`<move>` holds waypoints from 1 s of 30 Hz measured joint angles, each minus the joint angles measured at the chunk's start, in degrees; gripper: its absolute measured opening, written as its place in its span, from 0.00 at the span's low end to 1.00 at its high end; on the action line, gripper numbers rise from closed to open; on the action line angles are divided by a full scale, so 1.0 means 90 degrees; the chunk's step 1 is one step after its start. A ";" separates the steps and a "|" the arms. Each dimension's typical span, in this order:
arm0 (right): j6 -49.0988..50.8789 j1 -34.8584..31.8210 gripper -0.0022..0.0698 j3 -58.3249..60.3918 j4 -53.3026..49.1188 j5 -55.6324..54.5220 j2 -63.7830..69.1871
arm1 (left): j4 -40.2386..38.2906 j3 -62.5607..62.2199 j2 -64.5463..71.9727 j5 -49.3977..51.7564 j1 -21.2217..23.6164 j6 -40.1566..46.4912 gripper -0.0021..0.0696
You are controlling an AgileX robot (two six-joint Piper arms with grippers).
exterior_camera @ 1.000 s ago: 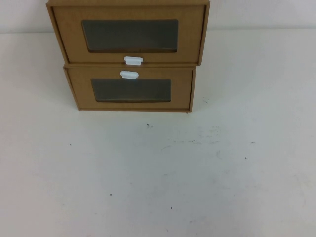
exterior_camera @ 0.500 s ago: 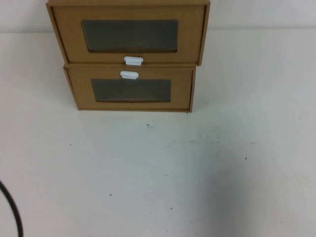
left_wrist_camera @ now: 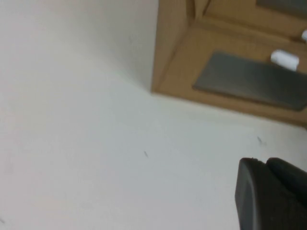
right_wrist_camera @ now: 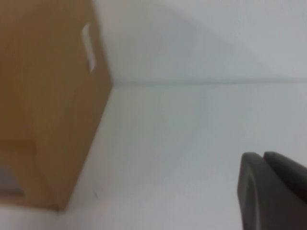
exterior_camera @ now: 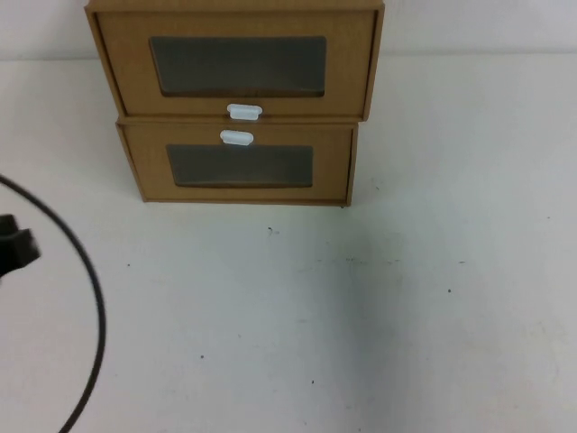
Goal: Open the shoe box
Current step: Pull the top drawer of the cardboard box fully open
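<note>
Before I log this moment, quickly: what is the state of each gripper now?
Left gripper: closed, empty, above the table in front of the shoe boxes.
Right gripper: closed, empty, above the table beside the shoe boxes.

Soft even light, blurry wrist views.

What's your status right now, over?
Left gripper shut, low over table, left of the shoe boxes. Right gripper shut, off their right side. Both boxes closed, untouched. Nothing seen in the way.
</note>
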 joint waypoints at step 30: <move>0.0276 0.5259 0.01 -0.3602 -0.6651 0.2149 0.5601 | -0.2922 -0.2560 0.2787 0.0233 0.0000 0.4351 0.03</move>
